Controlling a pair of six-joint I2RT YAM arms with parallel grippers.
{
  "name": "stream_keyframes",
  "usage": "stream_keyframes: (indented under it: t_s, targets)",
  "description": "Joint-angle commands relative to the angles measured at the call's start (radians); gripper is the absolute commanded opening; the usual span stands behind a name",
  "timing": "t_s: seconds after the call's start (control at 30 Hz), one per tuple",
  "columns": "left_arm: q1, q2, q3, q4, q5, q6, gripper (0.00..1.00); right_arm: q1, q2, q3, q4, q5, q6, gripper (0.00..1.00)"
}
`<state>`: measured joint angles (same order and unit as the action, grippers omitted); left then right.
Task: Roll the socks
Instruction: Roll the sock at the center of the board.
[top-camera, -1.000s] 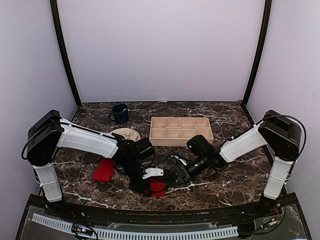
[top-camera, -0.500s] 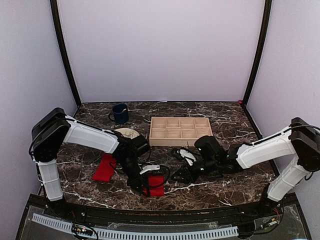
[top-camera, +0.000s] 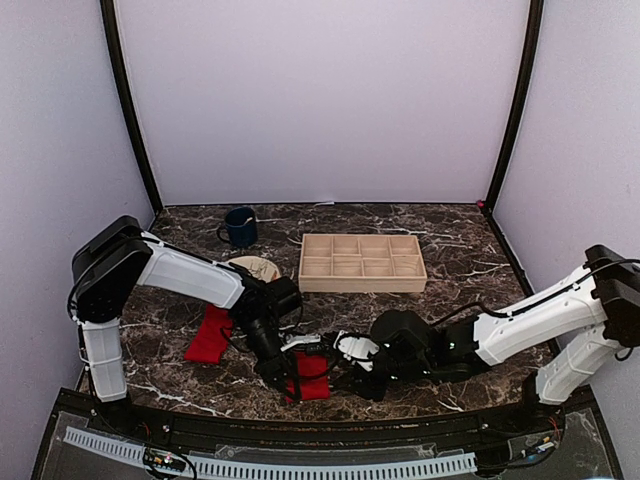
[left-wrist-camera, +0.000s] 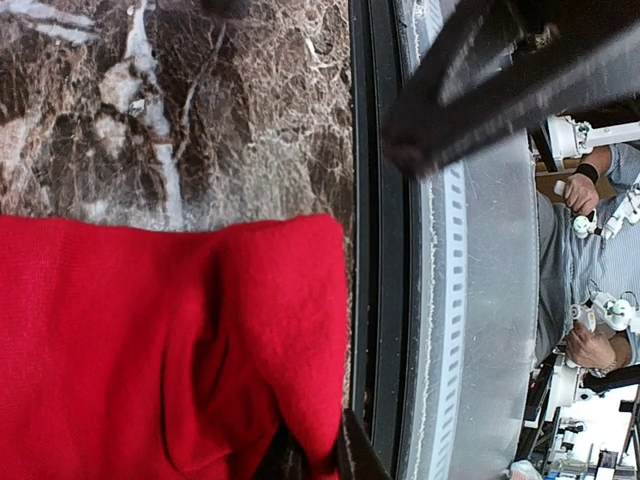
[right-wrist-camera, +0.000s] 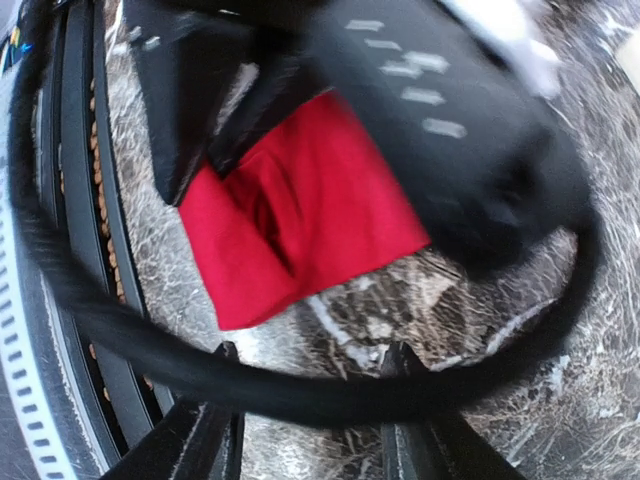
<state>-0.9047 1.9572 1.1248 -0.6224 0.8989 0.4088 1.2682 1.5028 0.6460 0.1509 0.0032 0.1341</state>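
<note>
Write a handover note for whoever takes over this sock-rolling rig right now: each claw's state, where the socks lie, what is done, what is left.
Left claw: shut on the edge of a bunched red knit sock at the front edge of the dark marble table.
Right claw: open, just short of that sock, not touching it.
Second red knit sock: flat on the left, apart from both claws.
Done: first sock gathered; no finished roll visible.
Left: complete the roll, then handle the second sock.
</note>
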Motion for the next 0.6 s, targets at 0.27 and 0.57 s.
stream_keyframes:
  t_s: [0.27,0.57]
  targets:
    - [0.010,0.017,0.015,-0.045,0.042,0.033,0.13,0.117,0.119,0.138,-0.065,0.071,-0.164,0.46]
    - [0.010,0.027,0.010,-0.048,0.051,0.041,0.13,0.128,0.184,0.172,-0.057,0.076,-0.214,0.47]
